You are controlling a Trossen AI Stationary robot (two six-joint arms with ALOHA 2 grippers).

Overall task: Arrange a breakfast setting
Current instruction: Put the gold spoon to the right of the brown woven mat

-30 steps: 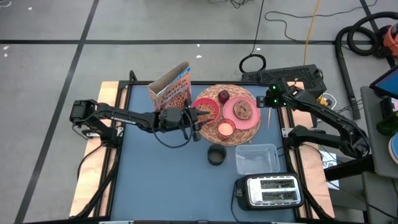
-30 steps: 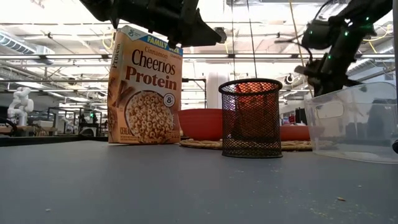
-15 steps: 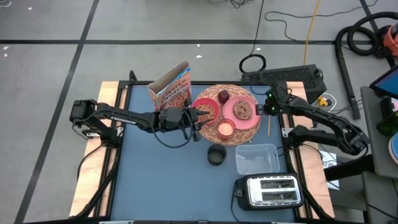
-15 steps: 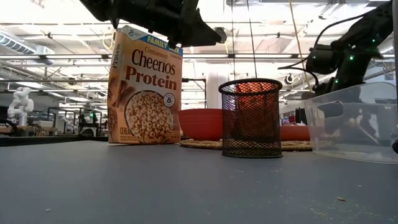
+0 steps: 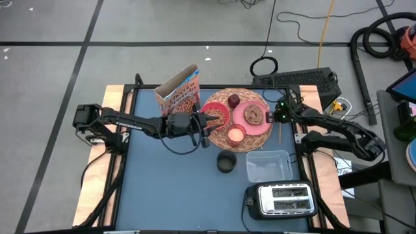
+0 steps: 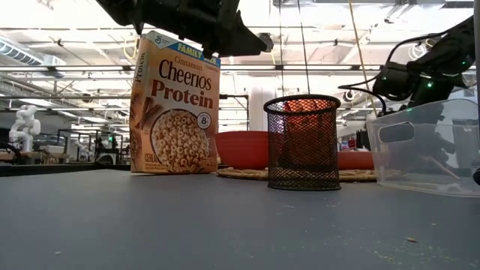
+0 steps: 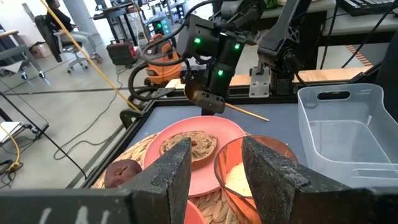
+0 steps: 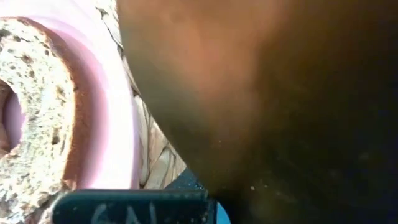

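At mat's 6 o'clock, nearest: small orange glass cup (image 5: pixel 235 135), smooth and glossy, on coarse round woven mat (image 5: pixel 218 138). Mat's 3 o'clock: flat pink plate (image 5: pixel 264 125) carrying browned, porous round bread (image 5: pixel 255 115). Right tool (image 5: pixel 275 117) just off plate's 3 o'clock rim, clamped on wooden spoon (image 7: pixel 202 98), thin handle trailing outward. Judgement: lay spoon flat on desk beside plate, clear of rim, release low. Mat's 9 o'clock: pink bowl (image 5: pixel 218 114); left tool (image 5: pixel 205 121) above, fingers apart, empty. 12 o'clock: round dark red fruit (image 5: pixel 233 101). Beyond, 10 o'clock: upright cardboard cereal box (image 5: pixel 179 94).
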